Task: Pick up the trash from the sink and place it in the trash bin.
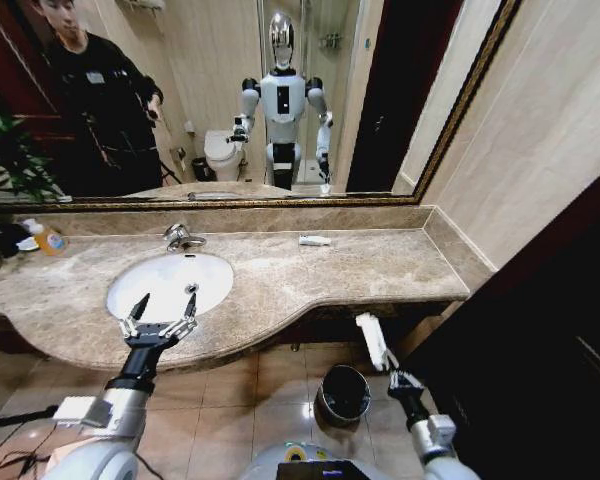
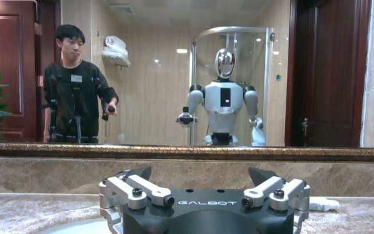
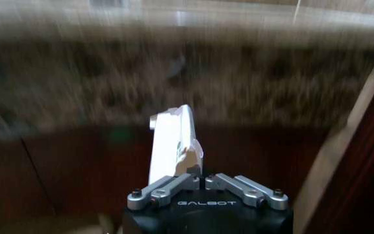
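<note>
Beside the marble counter (image 1: 310, 275), a white tube (image 1: 376, 341) is clenched by its lower end in the right gripper (image 1: 393, 372) above and to the right of the bin (image 1: 343, 393), judged light and squashy, while the left gripper (image 1: 162, 318) is spread above the sink (image 1: 130, 290).

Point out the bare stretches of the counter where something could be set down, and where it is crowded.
The marble countertop is bare from the sink rightward to the wall, apart from one small white tube by the backsplash. It is crowded at the far left: an orange-yellow bottle and a plant. The open left end effector hangs at the sink's front rim.
</note>
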Controlling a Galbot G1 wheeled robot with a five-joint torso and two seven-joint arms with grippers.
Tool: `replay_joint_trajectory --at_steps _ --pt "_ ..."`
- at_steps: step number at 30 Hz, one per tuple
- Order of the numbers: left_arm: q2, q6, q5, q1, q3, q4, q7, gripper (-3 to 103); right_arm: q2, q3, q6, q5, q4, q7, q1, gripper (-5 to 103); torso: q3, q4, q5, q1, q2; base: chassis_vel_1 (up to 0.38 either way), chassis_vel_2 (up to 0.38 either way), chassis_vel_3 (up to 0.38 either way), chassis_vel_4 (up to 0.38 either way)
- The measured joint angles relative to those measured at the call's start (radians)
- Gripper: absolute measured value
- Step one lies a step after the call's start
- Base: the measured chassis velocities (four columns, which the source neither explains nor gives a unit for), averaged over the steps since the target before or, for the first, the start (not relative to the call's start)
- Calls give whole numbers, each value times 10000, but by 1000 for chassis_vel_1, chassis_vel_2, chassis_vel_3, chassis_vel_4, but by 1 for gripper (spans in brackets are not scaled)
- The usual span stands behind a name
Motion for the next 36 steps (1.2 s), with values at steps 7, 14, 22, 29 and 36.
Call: replay_joint_trajectory --at_steps 7,14,22,29,36 --pt "0 0 0 0 0 0 0 100 618 -568 378 -931 -3590 36 2229 0 1 3 -3 1 -1 0 0 0 0" --pt "0 0 0 0 0 0 0 100 1440 -689 806 -1728 -6019 -14 3387 0 1 2 -2 1 -1 0 0 0 0" --pt "0 0 0 0 0 0 -1 100 2175 -739 1464 -2566 -8260 67 4135 0 1 1 -2 1 -1 0 0 0 0" --pt "0 0 0 0 0 1 0 100 2452 -822 1829 -2814 -9017 313 4429 2 0 1 -3 0 -1 0 0 0 0" --pt "0 0 0 0 0 1 0 100 2532 -868 2167 -2981 -9345 482 4592 29 0 1 -3 0 0 0 0 0 0"
